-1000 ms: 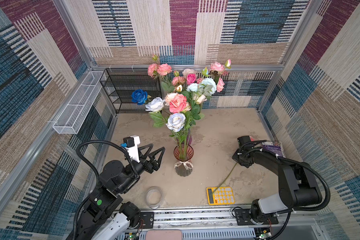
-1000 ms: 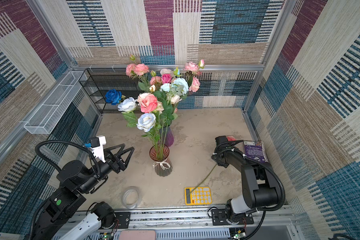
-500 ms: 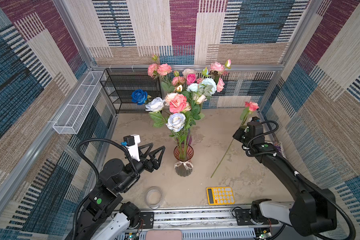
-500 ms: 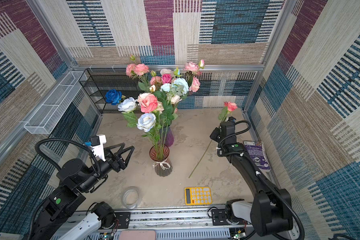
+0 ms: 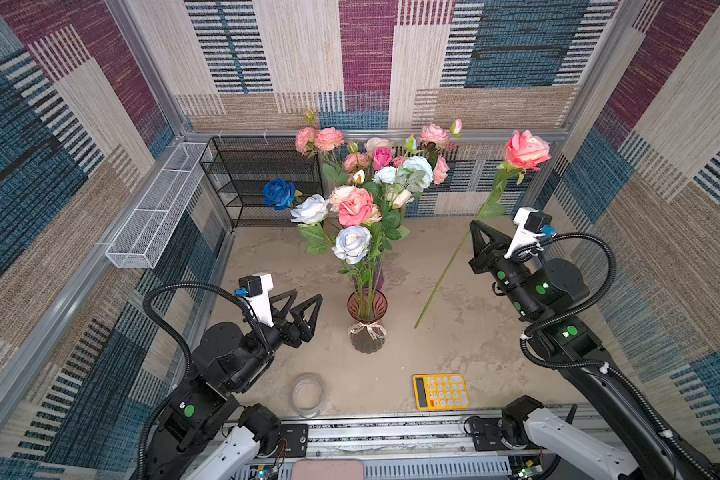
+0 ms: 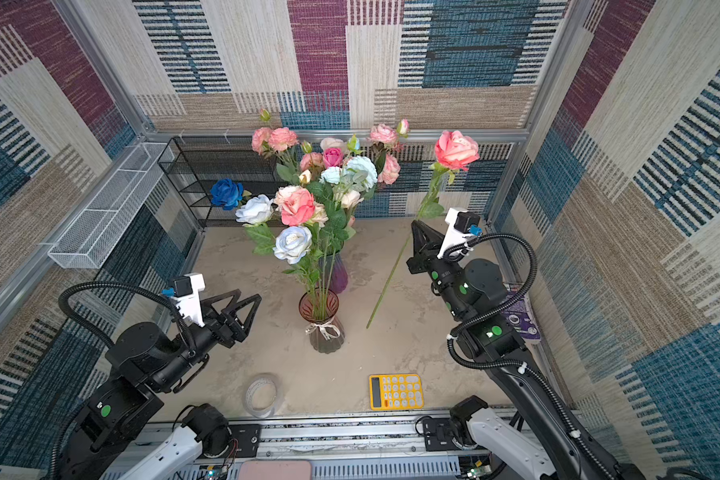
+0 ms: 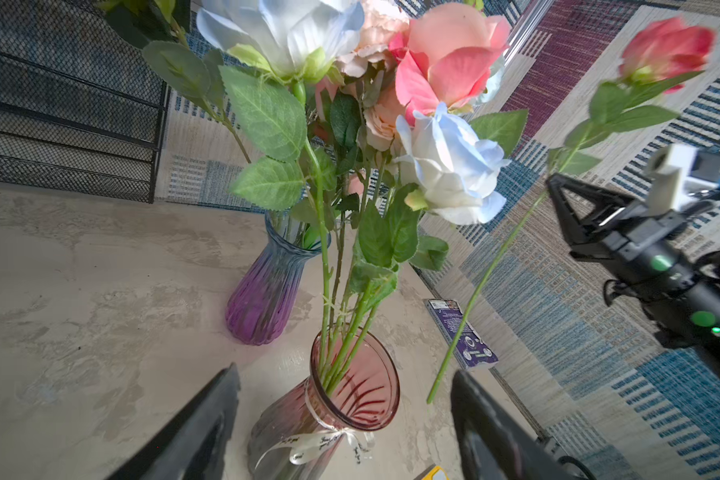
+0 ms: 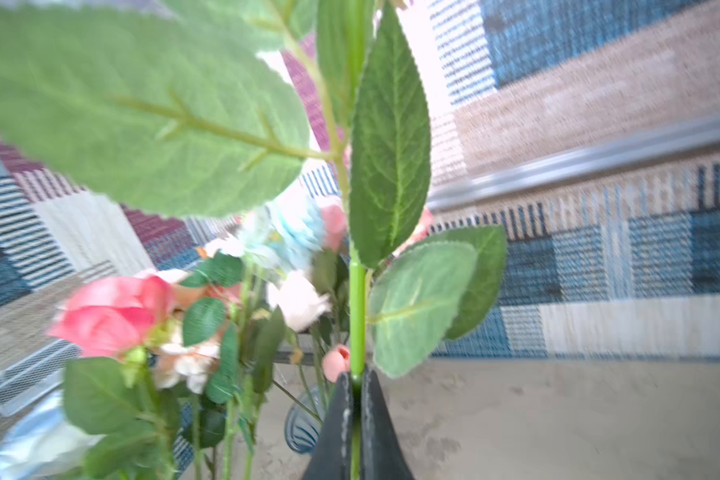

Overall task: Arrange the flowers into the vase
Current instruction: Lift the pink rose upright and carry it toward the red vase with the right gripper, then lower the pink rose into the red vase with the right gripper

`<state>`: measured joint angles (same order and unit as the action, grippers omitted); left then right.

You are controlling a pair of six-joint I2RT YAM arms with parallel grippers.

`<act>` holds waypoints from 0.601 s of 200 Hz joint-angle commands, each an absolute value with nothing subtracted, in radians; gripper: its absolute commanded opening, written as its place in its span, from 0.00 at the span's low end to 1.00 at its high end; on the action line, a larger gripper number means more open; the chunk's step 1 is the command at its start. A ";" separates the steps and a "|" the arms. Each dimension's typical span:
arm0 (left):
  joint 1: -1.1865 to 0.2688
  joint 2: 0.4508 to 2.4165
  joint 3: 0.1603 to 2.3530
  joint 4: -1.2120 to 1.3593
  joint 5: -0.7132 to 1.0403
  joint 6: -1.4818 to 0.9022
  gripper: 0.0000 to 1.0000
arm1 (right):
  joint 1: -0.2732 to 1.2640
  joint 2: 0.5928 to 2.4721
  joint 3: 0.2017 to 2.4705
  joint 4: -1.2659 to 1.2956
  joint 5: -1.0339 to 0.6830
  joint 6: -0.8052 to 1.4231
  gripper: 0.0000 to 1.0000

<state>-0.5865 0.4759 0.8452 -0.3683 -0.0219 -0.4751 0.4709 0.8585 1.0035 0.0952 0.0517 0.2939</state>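
Salmon-pink petals topped the one pink rose [image 5: 526,149] that was not yet in a vase. In both top views the right claw [image 5: 476,226] had risen from low on the table within the last second, carrying that rose up with it. Its jaws were pinched tight on the green stem just under the lowest leaves. The bloom stood well above the claw, and the bare stem slanted down below it to a tip beside the ribbed pink glass vase [image 5: 366,328]. The pickup looked done; insertion remained. The left claw [image 5: 307,296] had not moved and was spread wide and empty just beside that vase. The other flowers [image 5: 356,205] already stood in it and in a second vase behind.

In the left wrist view, the vase's flared mouth sat between the two fingers [image 7: 200,428], a ribbon tied at its neck. A purple fluted vase [image 7: 262,291] stood beyond, and the held stem's tip hung apart from the rim.

In the right wrist view, the smooth plastic stem [image 8: 357,316] ran straight out from the closed fingertips, with serrated, veined fabric leaves [image 8: 391,145] on either side.
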 commanded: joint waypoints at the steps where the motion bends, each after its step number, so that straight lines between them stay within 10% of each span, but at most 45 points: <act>1: -0.586 0.477 0.856 -0.372 -0.045 -0.456 0.81 | 0.508 0.869 1.044 0.212 -0.044 0.244 0.00; 120: -0.586 0.491 0.883 -0.390 -0.049 -0.466 0.81 | 0.751 1.145 1.135 0.506 -0.010 0.133 0.00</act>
<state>-0.5865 0.4904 0.8719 -0.3817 -0.0444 -0.4747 0.7406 1.1275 1.1690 0.4183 -0.0486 0.1612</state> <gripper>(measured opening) 0.809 0.065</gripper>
